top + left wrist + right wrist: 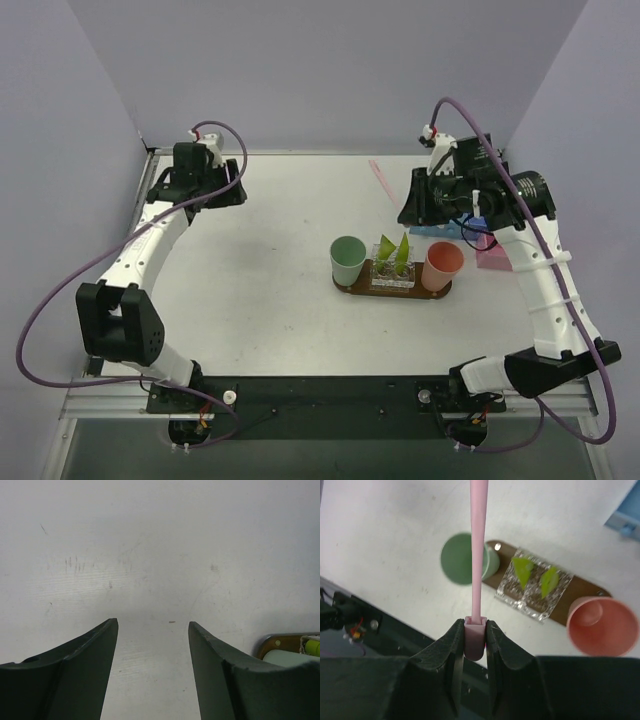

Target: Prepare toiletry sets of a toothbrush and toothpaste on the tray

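Right wrist view: right hand pinches the pale pink toothbrush by its butt end, shaft pointing to the back, away from the green cup on the tray, likely for an upright drop beside the toothpaste tubes. Left hand spread above the desk, standing clear.

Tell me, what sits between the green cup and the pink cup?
A clear holder with two lime-green toothpaste tubes stands between them on the tray, seen in the top and right wrist views.
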{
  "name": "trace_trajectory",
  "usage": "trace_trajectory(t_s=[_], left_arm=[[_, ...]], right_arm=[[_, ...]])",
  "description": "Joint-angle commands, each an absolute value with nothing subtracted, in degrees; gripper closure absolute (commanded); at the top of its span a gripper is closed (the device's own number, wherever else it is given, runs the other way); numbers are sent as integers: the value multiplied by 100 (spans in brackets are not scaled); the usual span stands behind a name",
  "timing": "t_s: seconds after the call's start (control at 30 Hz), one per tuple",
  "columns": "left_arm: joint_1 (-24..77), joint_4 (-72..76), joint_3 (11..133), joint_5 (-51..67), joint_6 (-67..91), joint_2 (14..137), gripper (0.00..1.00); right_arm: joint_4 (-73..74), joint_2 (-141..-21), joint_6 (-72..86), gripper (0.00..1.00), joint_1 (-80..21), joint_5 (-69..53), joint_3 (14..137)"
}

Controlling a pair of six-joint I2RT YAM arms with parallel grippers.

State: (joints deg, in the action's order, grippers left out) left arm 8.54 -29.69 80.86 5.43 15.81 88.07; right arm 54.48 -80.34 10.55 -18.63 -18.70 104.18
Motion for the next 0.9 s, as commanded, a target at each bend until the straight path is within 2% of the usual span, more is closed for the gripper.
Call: trace_trajectory(t_s=[0.0,0.2,0.3,0.47,0.57,0.87], left_arm=[[844,-2429,7674,756,1187,8851,31],[861,-1706,7006,756,914,8728,31],[861,-1425,6680,887,949,8631,31],[1002,-1389,6636,1125,1011,8473,31],[1265,-1388,6487,723,827,8385,31],[1652,-1556,6566,659,642,8534,31]], right_arm=[[6037,-7263,1037,100,-1986,-2909,9679],[7398,-6838,800,100,-2021,-3322,9834],[7532,-6479,975,100,-2074,-3190,9660],[7917,-6135,1046,100,-2083,-2805,8757],[8094,-5933,1098,100,-2083,-2365,8360],[8358,-5801,1125,100,-2206,-1672,7779]])
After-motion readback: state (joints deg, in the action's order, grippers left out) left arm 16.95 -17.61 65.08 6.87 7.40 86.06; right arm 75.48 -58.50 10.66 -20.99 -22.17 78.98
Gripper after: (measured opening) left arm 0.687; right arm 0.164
